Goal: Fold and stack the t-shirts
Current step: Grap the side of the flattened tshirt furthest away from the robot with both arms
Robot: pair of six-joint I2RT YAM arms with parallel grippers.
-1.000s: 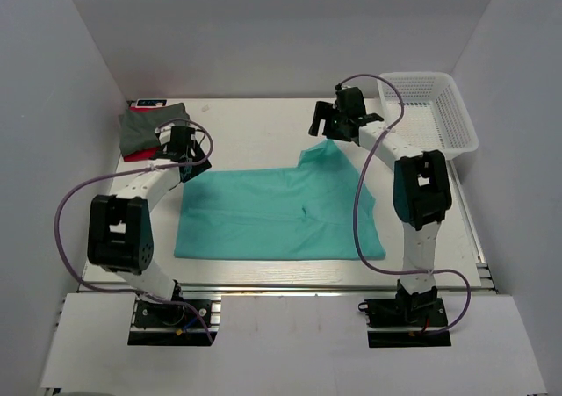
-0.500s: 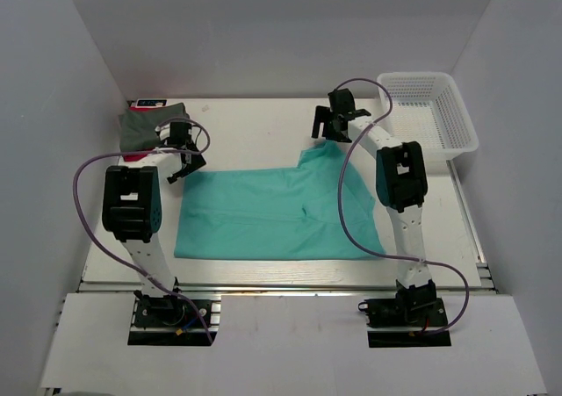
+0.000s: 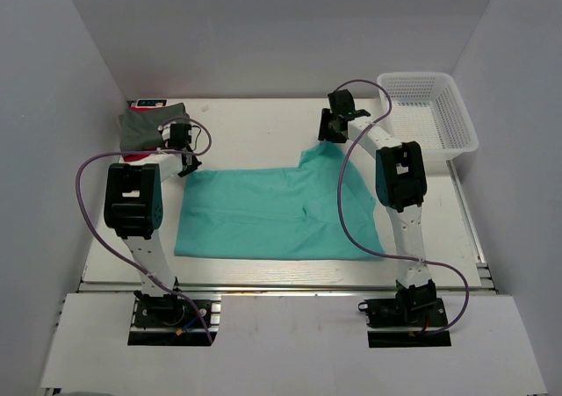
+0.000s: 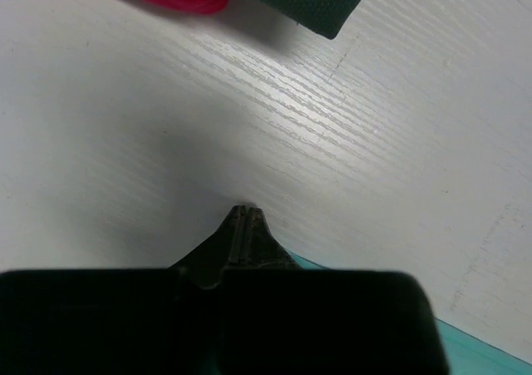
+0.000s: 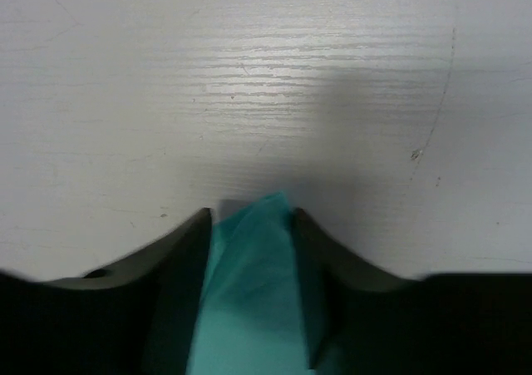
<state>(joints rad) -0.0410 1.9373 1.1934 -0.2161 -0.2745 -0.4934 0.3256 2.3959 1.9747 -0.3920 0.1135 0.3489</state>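
Teal t-shirt between grey-green shirt, basket

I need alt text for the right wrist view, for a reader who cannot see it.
The right gripper has its two dark fingers on either side of a bunched corner of the teal t-shirt. Beyond them lies the white wood-grain table.

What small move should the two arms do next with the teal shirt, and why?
Probably lift both far corners slightly, then draw them toward the near edge. The right gripper has a corner of the teal shirt between its fingers, and the left gripper looks shut at the other far corner, though no cloth shows in it. The shirt lies flat, already folded lengthwise.
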